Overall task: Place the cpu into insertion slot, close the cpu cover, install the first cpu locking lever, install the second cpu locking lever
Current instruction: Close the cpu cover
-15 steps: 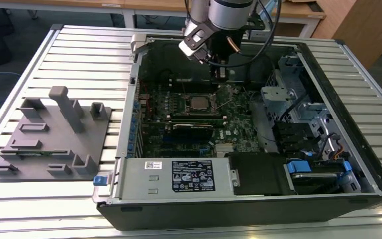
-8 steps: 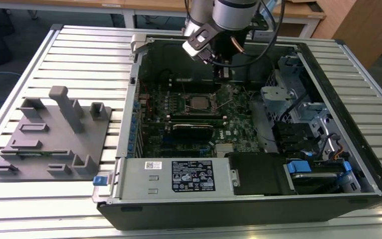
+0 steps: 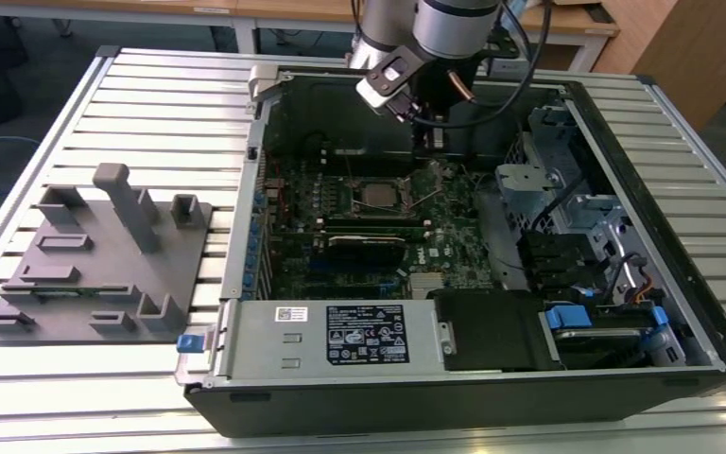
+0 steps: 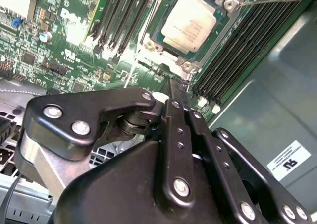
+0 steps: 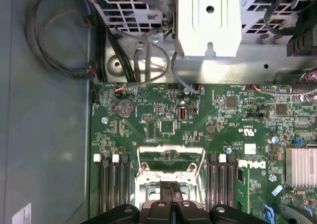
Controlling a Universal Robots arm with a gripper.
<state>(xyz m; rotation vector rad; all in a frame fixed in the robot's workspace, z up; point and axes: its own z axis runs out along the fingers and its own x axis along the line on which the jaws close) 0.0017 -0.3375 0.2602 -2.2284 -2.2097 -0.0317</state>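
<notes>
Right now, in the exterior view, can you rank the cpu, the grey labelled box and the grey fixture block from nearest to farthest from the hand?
1. The cpu, on the motherboard, right by the hand.
2. The grey labelled box, along the front edge of the case.
3. The grey fixture block, outside the case on the slatted table, at the exterior view's left.

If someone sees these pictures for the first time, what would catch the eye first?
The open computer case on the slatted table strikes first, with the robot arm reaching into it. In the second wrist view, the cpu gleams silver against the green motherboard, just beyond the shut gripper.
</notes>
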